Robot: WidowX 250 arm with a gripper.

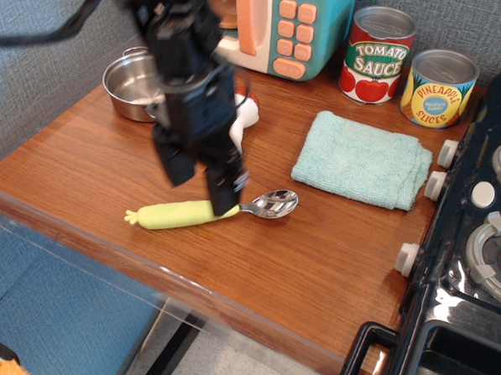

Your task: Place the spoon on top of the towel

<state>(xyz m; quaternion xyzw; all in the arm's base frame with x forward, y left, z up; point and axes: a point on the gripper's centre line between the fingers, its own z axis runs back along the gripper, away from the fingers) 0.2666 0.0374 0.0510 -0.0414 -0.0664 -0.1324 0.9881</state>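
The spoon (169,214) lies flat near the table's front edge, its pale yellow-green handle pointing left and its shiny bowl (272,203) to the right. The light teal towel (363,159) lies flat at the right, apart from the spoon. My gripper (204,188) is open, fingers pointing down, just above the right end of the spoon's handle, which it partly hides. One finger (177,163) stands behind the handle and the other (225,190) is over the handle's neck. It holds nothing.
A toy mushroom (244,113) lies behind the gripper, mostly hidden. A steel pot (130,82) stands at back left, a toy microwave (292,26) at the back, tomato sauce (377,55) and pineapple (439,88) cans at back right. A black stove (478,250) borders the right.
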